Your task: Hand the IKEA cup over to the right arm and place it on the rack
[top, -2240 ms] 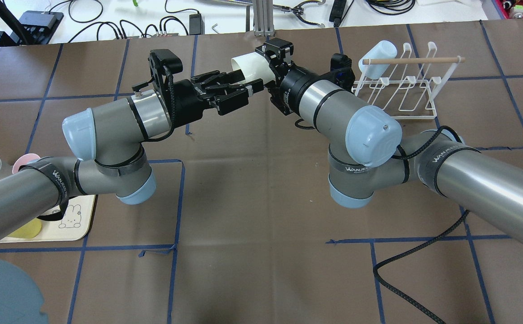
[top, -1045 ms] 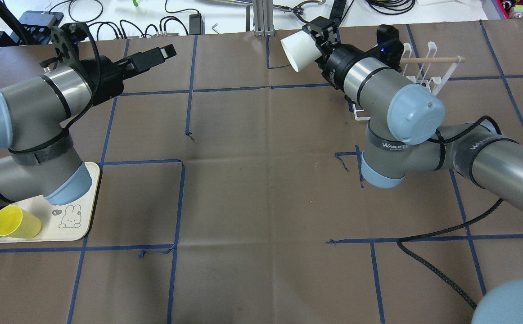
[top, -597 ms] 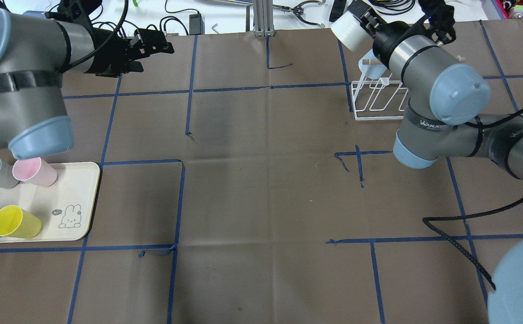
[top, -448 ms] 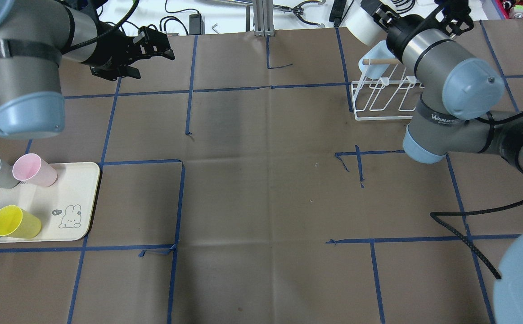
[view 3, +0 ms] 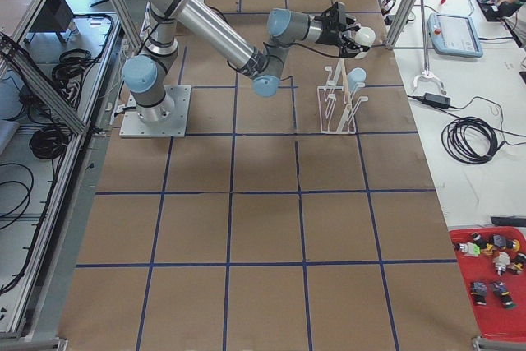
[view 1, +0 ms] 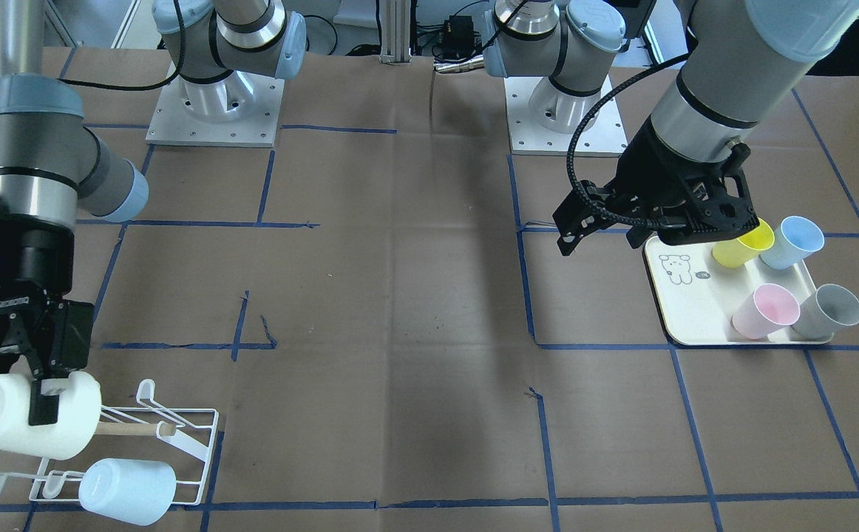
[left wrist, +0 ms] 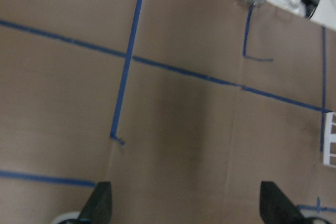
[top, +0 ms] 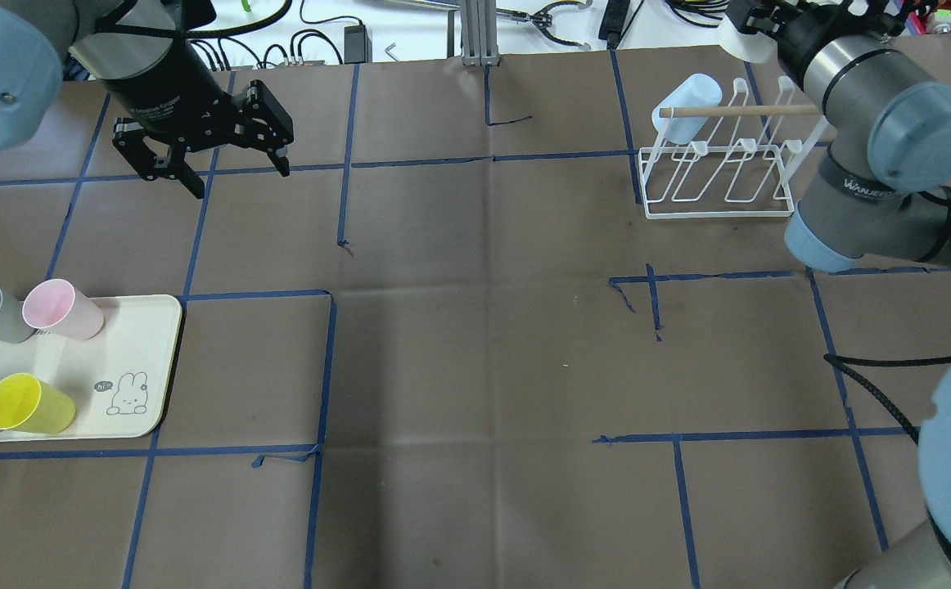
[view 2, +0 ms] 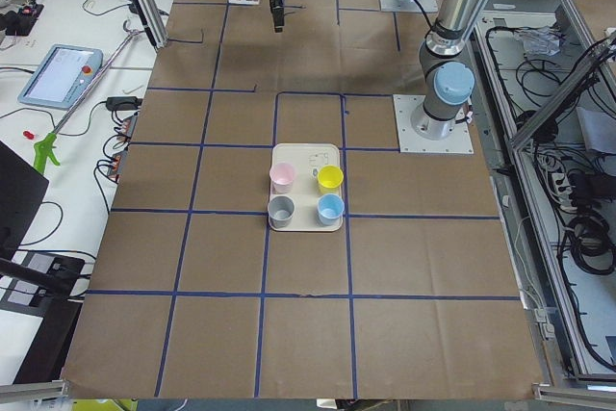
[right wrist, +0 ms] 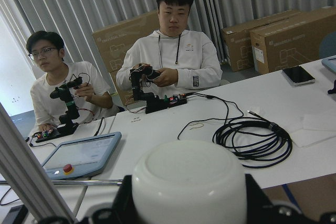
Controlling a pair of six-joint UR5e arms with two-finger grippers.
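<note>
So the white cup is with the right arm now. The right fingers are clamped around its outside, one on each side, and the cup hangs on its side right by the rack, over the end of the wooden dowel. Can't tell if it's touching the dowel or just in front of it. There's a pale blue cup sitting tilted on a prong at the other end of the rack, just beside the white one. The left fingers are way off from the rack, spread wide with nothing between them, hovering over the brown paper on the desk. The cream tray with the yellow, pink, grey and blue cups is also well apart from the rack, on the left arm's side.
</note>
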